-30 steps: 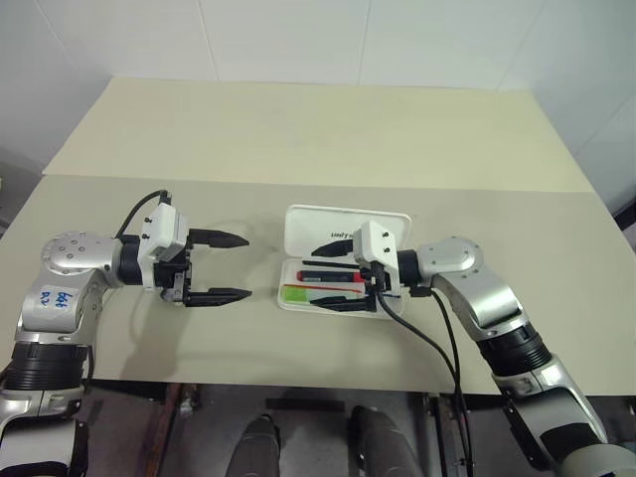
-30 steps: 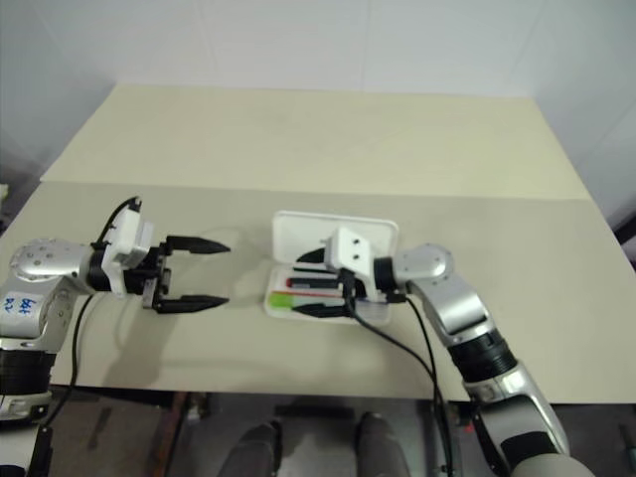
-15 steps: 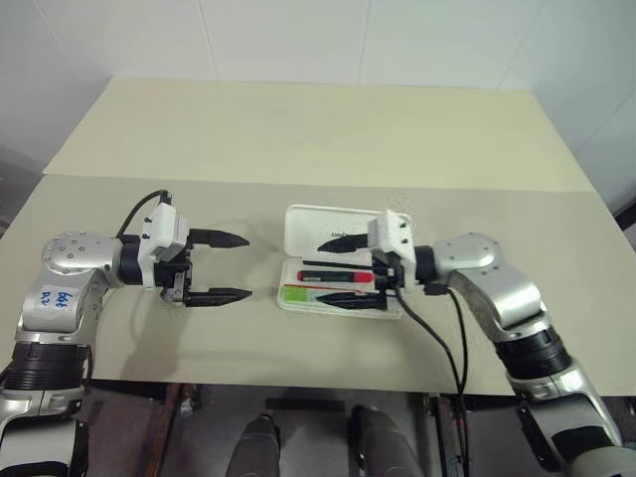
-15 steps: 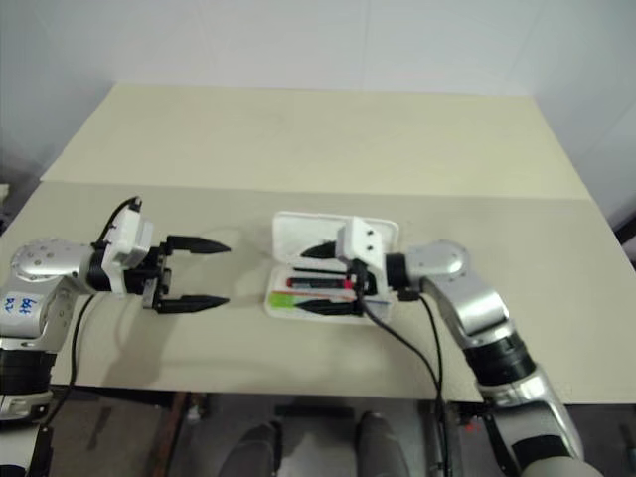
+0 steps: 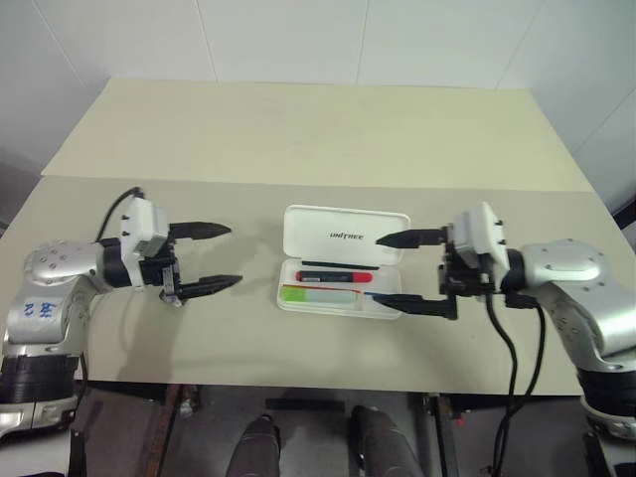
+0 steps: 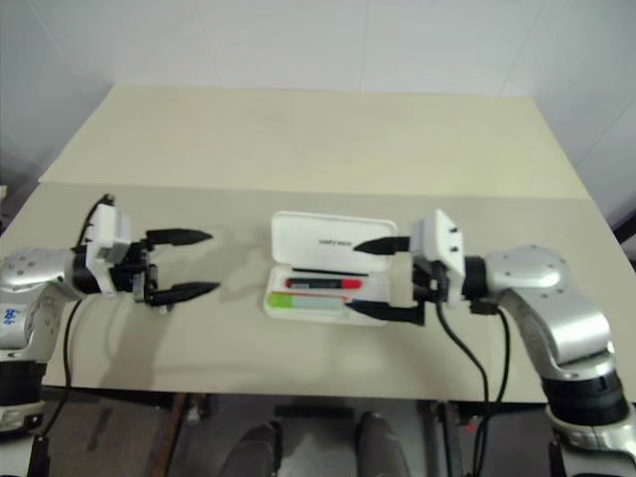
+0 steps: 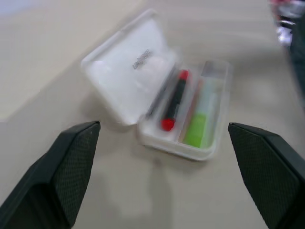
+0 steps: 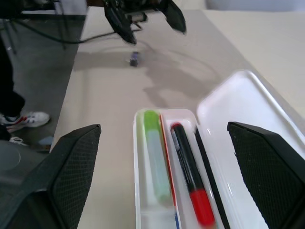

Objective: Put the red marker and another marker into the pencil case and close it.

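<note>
The left wrist view is blurred, so the print on the lid (image 7: pixel 138 59) of the case (image 7: pixel 181 143) cannot be read there. In the right wrist view the near end of the case (image 8: pixel 143 210) and the red marker (image 8: pixel 190 176) are cut off by the picture's edge. At that view's edge a person's shoe (image 8: pixel 26 119) shows, the leg cut off.

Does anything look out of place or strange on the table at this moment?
Nothing stands out. The red marker and the green marker lie side by side in the pencil case, whose lid is open and flat on the table. Nothing looks spilled or damaged.
</note>
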